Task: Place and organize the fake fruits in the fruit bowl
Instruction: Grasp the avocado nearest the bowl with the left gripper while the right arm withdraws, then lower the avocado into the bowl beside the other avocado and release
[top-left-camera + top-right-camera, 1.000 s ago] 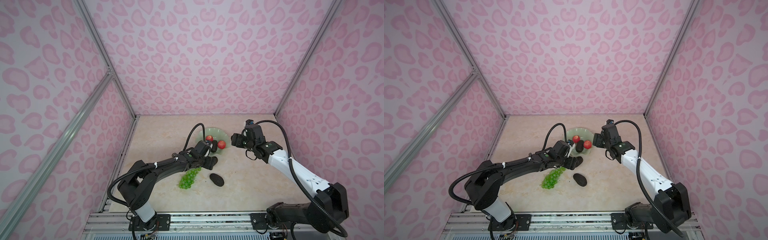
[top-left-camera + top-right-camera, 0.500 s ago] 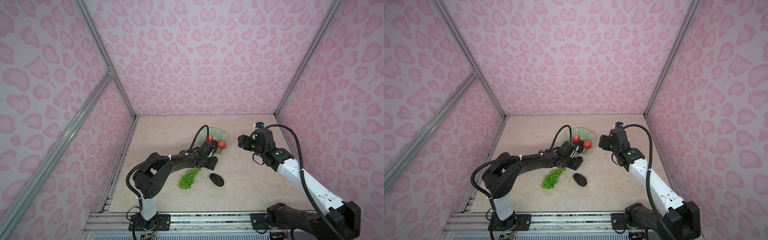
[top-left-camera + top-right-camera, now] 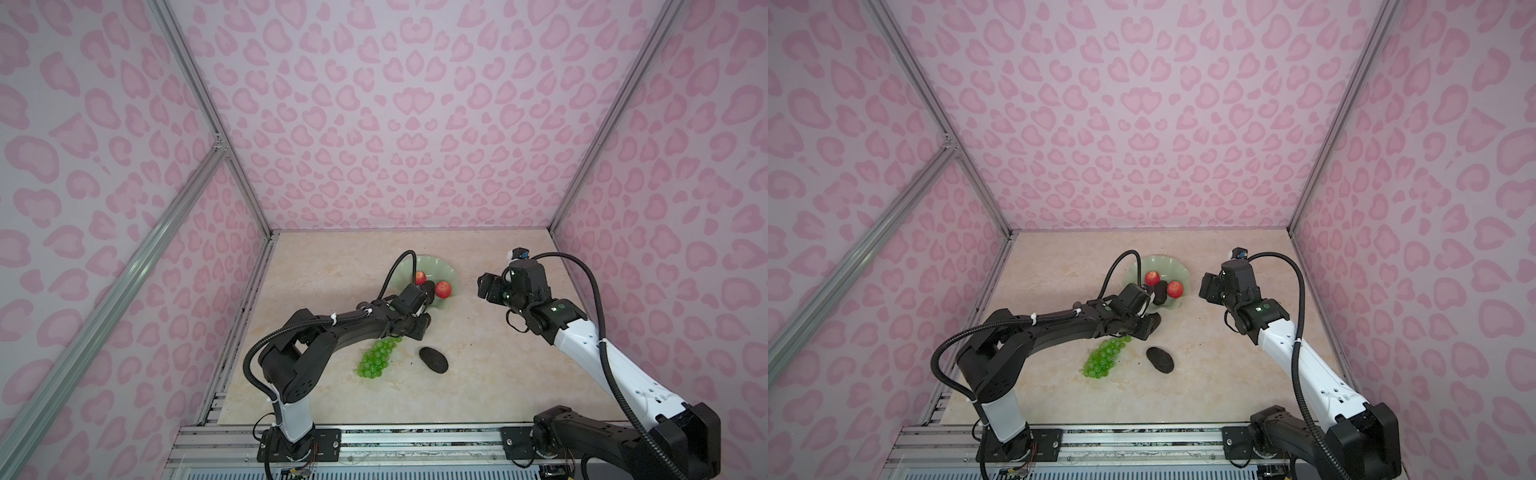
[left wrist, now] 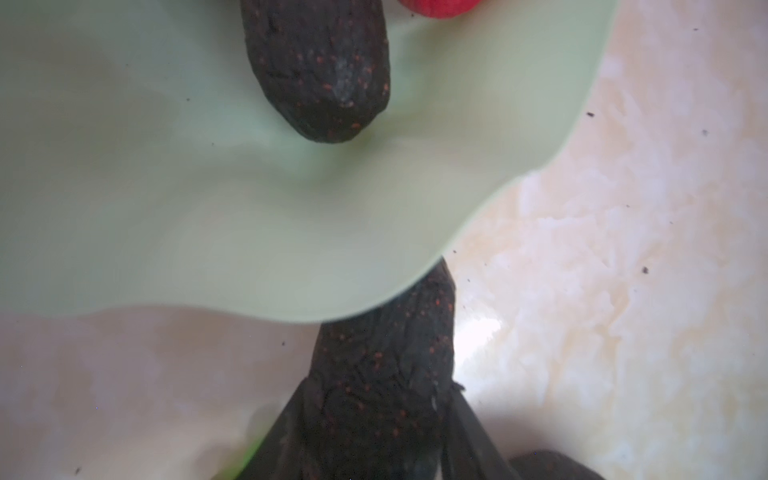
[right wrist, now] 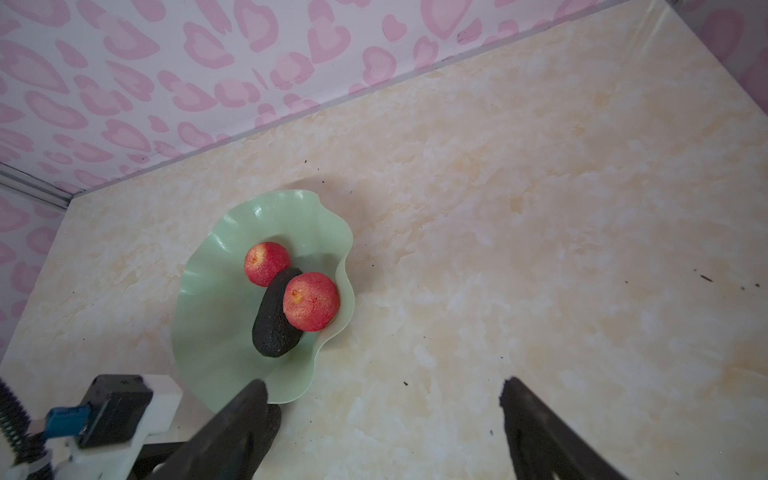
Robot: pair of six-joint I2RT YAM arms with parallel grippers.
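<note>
Nearest, green grapes (image 3: 376, 359) (image 3: 1102, 359): the bunch lies on the counter (image 3: 478, 374), outside the fruit bowl, on its near side, with one end close to the left tool.
Loose avocado (image 3: 433, 360) (image 3: 1160, 359): dark and rough-skinned, it lies on the bare counter just beside the grapes, apart from them and touching neither tool.
Left tool (image 3: 419, 326) (image 3: 1148, 326) (image 4: 380, 384): low over the counter at the bowl's near edge. In the left wrist view its dark fingers (image 4: 286, 432) press on both sides of a dark fruit, so it is clenched.
Gripped avocado (image 4: 382, 332): held lengthwise in the left tool. Its far end is tucked under the bowl's wavy rim. Whether it touches the counter cannot be told.
Right tool (image 3: 490, 286) (image 3: 1210, 289) (image 5: 383, 384): held above the counter to the bowl's right, well clear of the fruit. Its fingers stand wide apart with only counter between them, so it is released.
Fruit bowl (image 3: 436, 264) (image 3: 1167, 262) (image 4: 166, 208) (image 5: 195, 311): pale mint with a ruffled rim, it sits on the counter past the left tool, toward the back wall.
Bowl avocado (image 3: 1160, 292) (image 4: 320, 70) (image 5: 274, 320): lies inside the bowl between the two apples.
Near apple (image 3: 444, 289) (image 3: 1175, 289) (image 5: 311, 302): red, inside the bowl, touching the bowl avocado on the right.
Far apple (image 3: 420, 277) (image 3: 1152, 277) (image 5: 266, 264): red, inside the bowl, at the bowl avocado's far end.
Back wall (image 3: 382, 145): pink patterned panels rise behind the counter.
</note>
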